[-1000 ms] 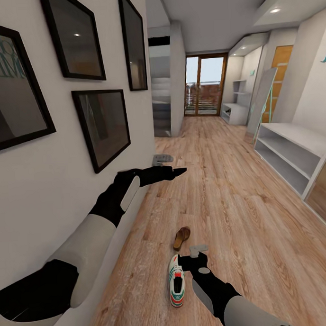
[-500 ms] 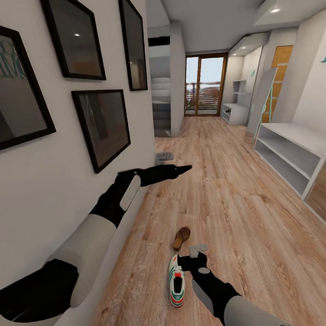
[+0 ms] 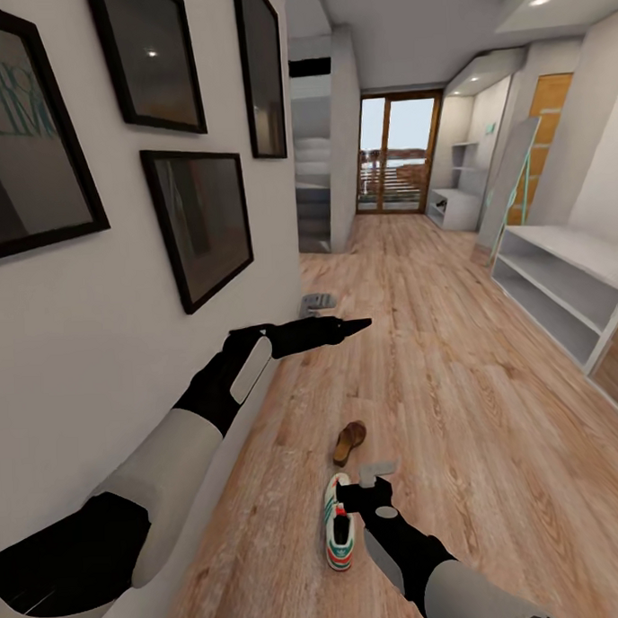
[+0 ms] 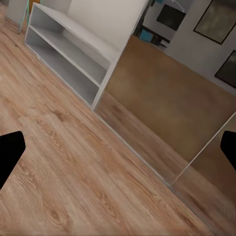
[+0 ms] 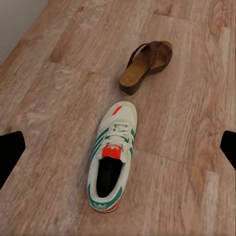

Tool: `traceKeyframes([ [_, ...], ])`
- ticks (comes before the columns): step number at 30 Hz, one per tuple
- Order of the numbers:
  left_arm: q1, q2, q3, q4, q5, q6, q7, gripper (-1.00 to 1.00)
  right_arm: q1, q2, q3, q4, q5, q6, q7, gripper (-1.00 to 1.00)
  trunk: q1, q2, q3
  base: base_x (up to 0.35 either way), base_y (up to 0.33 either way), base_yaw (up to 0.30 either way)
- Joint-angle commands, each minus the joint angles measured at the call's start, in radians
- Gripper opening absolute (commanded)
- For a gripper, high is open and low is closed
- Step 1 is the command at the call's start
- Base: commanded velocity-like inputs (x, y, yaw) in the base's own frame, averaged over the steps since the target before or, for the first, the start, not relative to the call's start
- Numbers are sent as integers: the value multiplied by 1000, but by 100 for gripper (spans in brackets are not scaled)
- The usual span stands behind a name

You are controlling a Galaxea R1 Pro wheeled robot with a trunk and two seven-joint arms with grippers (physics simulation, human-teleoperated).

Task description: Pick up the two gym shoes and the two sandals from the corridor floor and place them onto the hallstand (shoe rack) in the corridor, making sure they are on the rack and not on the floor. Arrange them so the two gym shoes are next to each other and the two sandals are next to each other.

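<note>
One gym shoe (image 3: 337, 523), white with green stripes and a red-orange heel, lies on the corridor floor (image 3: 456, 383) close to the left wall. A brown sandal (image 3: 349, 442) lies just beyond its toe. My right gripper (image 3: 377, 470) hovers open just right of and above the shoe; its wrist view looks down on the gym shoe (image 5: 112, 157) and the sandal (image 5: 147, 64), both apart from its fingers (image 5: 11, 152). My left gripper (image 3: 350, 326) is held out along the wall, open and empty, facing the hallstand (image 4: 64, 54). The pale-grey hallstand (image 3: 560, 284) stands at the right.
Framed pictures (image 3: 202, 219) hang on the left wall beside my left arm. A small grey part is mounted on the left gripper. A brown panel (image 4: 162, 103) adjoins the hallstand. A leaning mirror (image 3: 512, 188) and a glass door (image 3: 394, 157) lie farther down.
The head view has shifted a little, so the whole scene sits slightly higher and to the right. My left gripper has reached somewhat farther out from the wall. The shoe, sandal and right gripper stay put.
</note>
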State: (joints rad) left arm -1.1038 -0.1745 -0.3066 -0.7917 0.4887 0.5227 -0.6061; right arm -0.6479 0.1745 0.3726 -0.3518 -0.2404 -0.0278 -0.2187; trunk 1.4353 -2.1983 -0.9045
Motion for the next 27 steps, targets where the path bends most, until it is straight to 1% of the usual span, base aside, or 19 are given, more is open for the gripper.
traceKeyframes([
  [1,-1,0,0,0,8,8,1,100,-1,0,6,1,-8,-3,-6,100,4,-8,-6,0,0,90],
  [11,-1,0,-1,1,8,7,3,100,-1,0,3,1,-9,-3,-7,100,42,-78,-50,0,0,167],
  [21,-1,0,-2,1,7,5,4,100,-1,0,2,2,-9,-3,-7,100,42,-78,-62,0,0,183],
  [25,1,0,-2,2,9,7,-2,100,-1,0,2,1,-10,-3,-8,100,42,-78,-64,0,0,62],
  [27,14,0,-4,1,10,7,-5,100,-1,0,2,1,-10,-4,-8,100,42,-78,-64,0,0,15],
])
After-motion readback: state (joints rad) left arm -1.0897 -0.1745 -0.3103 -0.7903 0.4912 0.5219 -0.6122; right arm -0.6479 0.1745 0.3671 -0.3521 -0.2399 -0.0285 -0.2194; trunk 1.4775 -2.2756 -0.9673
